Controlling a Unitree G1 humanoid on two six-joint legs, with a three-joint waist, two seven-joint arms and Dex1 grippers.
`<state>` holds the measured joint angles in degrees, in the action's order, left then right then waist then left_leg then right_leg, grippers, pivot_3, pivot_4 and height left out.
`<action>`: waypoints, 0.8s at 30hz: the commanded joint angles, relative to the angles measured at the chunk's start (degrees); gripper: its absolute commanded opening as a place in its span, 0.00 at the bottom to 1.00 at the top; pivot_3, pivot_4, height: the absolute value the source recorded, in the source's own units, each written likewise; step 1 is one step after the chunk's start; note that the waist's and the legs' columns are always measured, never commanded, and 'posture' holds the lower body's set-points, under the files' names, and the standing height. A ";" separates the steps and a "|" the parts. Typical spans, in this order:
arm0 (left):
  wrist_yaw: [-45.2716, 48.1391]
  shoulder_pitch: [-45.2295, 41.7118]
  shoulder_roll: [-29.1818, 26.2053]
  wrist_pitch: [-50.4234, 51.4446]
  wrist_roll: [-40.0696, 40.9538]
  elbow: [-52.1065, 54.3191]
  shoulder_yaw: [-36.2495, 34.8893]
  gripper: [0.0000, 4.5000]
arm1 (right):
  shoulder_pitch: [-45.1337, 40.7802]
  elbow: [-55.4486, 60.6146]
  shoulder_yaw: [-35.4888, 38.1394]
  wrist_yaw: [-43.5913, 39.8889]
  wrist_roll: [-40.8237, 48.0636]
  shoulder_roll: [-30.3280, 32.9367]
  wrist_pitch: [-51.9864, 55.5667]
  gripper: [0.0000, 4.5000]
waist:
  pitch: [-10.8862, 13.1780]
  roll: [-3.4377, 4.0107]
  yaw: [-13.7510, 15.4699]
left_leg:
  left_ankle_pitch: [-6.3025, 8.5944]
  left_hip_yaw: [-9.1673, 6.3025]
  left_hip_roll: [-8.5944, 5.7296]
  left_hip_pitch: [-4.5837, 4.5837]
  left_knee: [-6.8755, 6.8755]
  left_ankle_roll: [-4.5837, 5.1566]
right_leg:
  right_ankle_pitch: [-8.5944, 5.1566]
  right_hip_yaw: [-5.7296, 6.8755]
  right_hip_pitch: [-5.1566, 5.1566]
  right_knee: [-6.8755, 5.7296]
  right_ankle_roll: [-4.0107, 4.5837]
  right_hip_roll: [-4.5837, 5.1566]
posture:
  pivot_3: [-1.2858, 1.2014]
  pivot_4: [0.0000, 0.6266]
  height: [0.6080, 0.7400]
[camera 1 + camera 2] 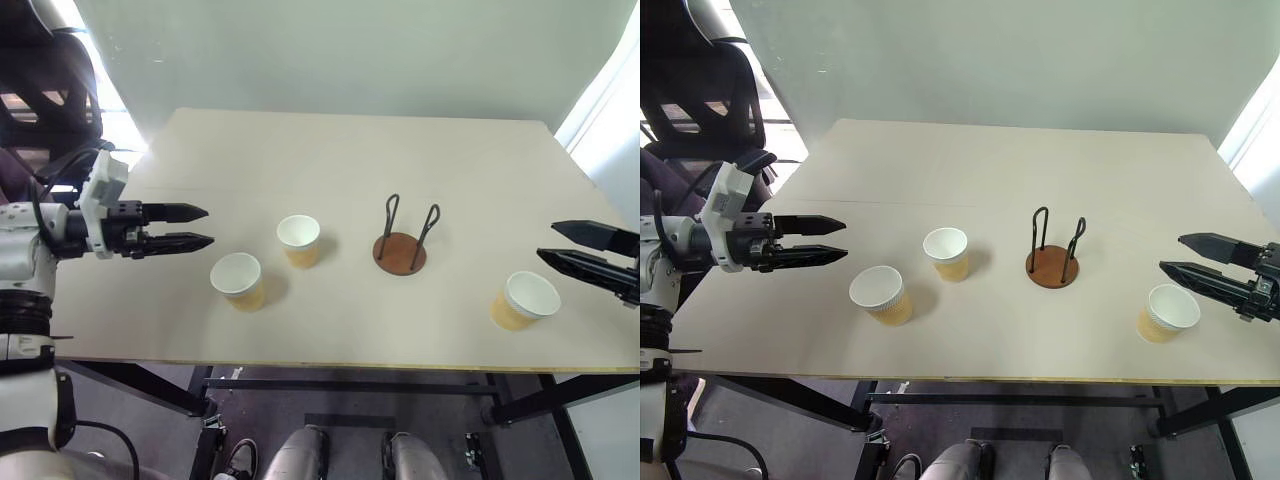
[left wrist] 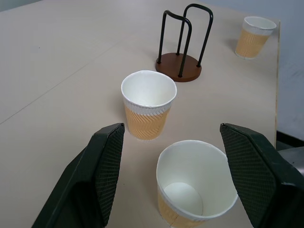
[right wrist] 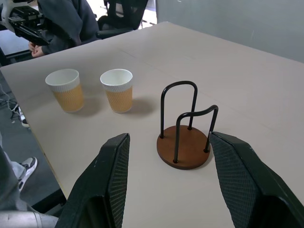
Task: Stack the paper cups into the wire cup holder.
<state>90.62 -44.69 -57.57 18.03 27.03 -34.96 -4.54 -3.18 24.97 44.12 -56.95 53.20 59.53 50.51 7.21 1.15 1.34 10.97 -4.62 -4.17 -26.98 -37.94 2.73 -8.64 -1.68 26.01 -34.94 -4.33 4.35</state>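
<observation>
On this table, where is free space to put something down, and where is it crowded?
The far half of the table, behind the wire cup holder, is bare. So is the front strip between the holder and the cup near the right edge. It is tighter on the left, where two cups stand close together, apart, just in front of the left gripper.

Pale table (image 1: 330,150) with three upright paper cups (image 1: 299,240) and an empty wire cup holder (image 1: 401,246).
</observation>
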 commanded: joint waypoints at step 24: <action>0.14 0.46 1.36 3.49 3.71 10.47 -3.51 0.76 | -22.73 3.59 -29.60 33.06 -2.96 -9.63 11.76 0.60 | -0.01 0.00 -0.43 | -0.08 0.02 0.04 0.04 -0.02 0.00 | 0.11 0.02 0.02 -0.03 -0.11 -0.03 | 0.52 0.24 1.00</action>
<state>90.56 -44.20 -56.42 20.63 29.57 -27.31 -6.71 -23.60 28.32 15.44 -27.38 51.26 50.96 60.97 7.21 1.15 0.91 10.88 -4.60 -4.13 -26.94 -37.96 2.71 -8.52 -1.66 26.03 -34.96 -4.44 4.32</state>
